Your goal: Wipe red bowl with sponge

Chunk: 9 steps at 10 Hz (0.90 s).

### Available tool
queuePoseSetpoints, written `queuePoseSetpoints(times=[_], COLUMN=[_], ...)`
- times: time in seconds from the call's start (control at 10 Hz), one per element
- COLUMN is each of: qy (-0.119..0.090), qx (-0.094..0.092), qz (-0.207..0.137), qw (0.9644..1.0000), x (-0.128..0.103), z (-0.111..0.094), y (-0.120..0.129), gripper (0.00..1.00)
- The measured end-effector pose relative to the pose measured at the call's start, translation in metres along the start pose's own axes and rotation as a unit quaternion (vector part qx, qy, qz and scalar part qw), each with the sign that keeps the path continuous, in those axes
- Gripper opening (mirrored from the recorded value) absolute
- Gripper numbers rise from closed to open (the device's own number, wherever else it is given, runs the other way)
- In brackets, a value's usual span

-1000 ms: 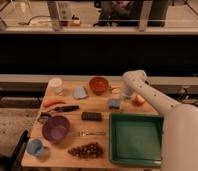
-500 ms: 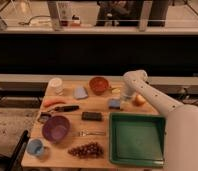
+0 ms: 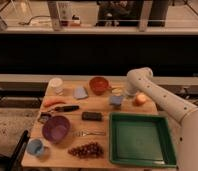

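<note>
Sponge (image 3: pixel 116 100) held in gripper above table (image 3: pixel 62 155), just in front-right of red bowl (image 3: pixel 98 84), well behind green tray (image 3: pixel 140 138). Looking soft, light, squashy; best pinching across short sides, mid-height, light squeeze. Gripper (image 3: pixel 119 92) holding sponge, between bowl and pale round fruit (image 3: pixel 140 99); fingers nearly closed. Grey-blue flat piece (image 3: pixel 80 92) lying left of bowl, dark block (image 3: pixel 92 116) in front-left, purple bowl (image 3: pixel 56 128) further front-left. Bowl looking rigid, smooth, may be sliding under wiping pressure

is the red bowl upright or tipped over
Upright: the round orange-red bowl sits on the wooden table with its opening facing up. The gripper is beside it, holding the blue sponge.
</note>
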Motion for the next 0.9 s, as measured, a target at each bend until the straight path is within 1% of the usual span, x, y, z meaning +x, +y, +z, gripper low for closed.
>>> queuePoseSetpoints(times=[0.1, 0.2, 0.3, 0.4, 0.5, 0.6, 0.7, 0.9], qy=[-0.004, -0.008, -0.011, -0.013, -0.017, -0.021, -0.023, -0.032], qx=[0.025, 0.042, 0.055, 0.064, 0.07, 0.072, 0.075, 0.079], qz=[-0.004, -0.01, -0.02, -0.032, -0.05, -0.062, -0.074, -0.107], qw=[0.9997, 0.999, 0.9982, 0.9974, 0.9962, 0.9952, 0.9941, 0.9906], x=[0.001, -0.001, -0.005, -0.009, -0.02, -0.029, -0.038, -0.065], z=[-0.007, -0.009, -0.01, -0.01, -0.009, -0.009, -0.009, -0.012], y=[-0.001, -0.003, -0.006, -0.01, -0.017, -0.023, -0.029, -0.044], gripper=[0.18, 0.19, 0.19, 0.19, 0.18, 0.15, 0.14, 0.14])
